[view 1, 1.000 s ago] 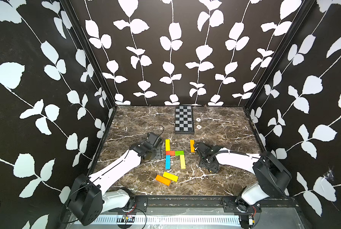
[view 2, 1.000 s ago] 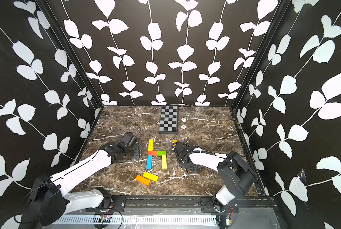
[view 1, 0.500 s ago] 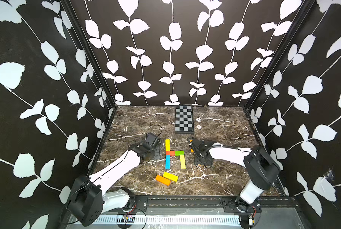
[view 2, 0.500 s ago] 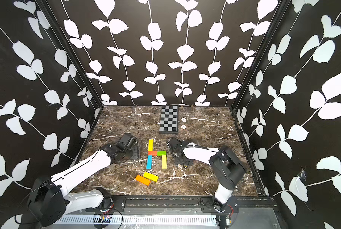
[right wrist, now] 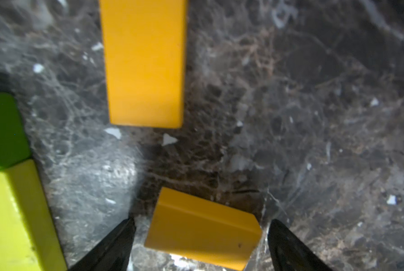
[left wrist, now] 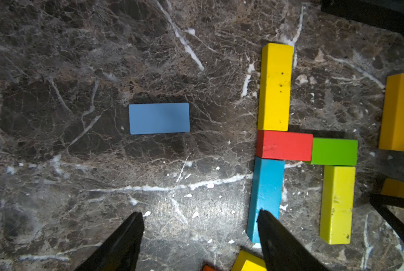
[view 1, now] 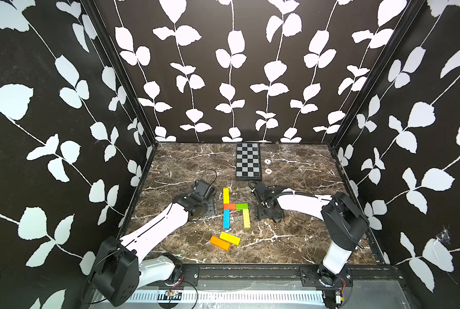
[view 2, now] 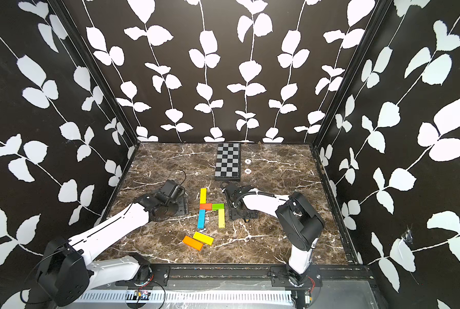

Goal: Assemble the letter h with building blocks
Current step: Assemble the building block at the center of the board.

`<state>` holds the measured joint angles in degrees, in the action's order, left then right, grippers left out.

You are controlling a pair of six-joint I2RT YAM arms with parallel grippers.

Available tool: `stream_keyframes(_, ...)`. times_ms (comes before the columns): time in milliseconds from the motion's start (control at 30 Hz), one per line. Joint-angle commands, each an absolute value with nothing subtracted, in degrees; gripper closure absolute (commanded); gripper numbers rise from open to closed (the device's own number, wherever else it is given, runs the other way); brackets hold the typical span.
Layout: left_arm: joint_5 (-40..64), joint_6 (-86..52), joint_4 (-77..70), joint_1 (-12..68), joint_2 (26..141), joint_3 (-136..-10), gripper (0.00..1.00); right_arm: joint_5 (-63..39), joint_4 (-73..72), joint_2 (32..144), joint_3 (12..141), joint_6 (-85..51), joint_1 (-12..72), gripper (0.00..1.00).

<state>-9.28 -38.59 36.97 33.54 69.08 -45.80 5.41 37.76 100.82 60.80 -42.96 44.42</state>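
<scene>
The right gripper (right wrist: 201, 220) has its jaws wide apart, one on each side of a short orange block (right wrist: 203, 234). The block lies on the table (right wrist: 313, 117) with a little gap on both sides. A long orange bar (right wrist: 144, 63) lies near it.

The left gripper (left wrist: 199, 213) is spread wide too, with nothing in it. A small blue block (left wrist: 159, 118) lies alone ahead of it.

In both top views the letter h (view 1: 230, 206) lies flat between the grippers. The left one is at 9 o'clock and the right one at 3. A loose yellow bar (view 1: 230, 238) and a loose orange bar (view 1: 219, 243) lie at 6 o'clock.

Lab booth: leaf-print walls (view 1: 250, 112), marble tabletop (view 1: 303, 240)
</scene>
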Motion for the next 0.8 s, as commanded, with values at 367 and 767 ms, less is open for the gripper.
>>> stream_keyframes(367,-9.16,-37.93,36.20,33.13,69.84,-44.91,0.21,4.98,36.46,101.76,60.22,-50.54,43.90,0.16)
stream_keyframes(767,-9.25,-37.58,36.47,33.01,69.43,-45.30,0.22,6.69,38.91,105.60,64.58,-45.76,43.26,0.49)
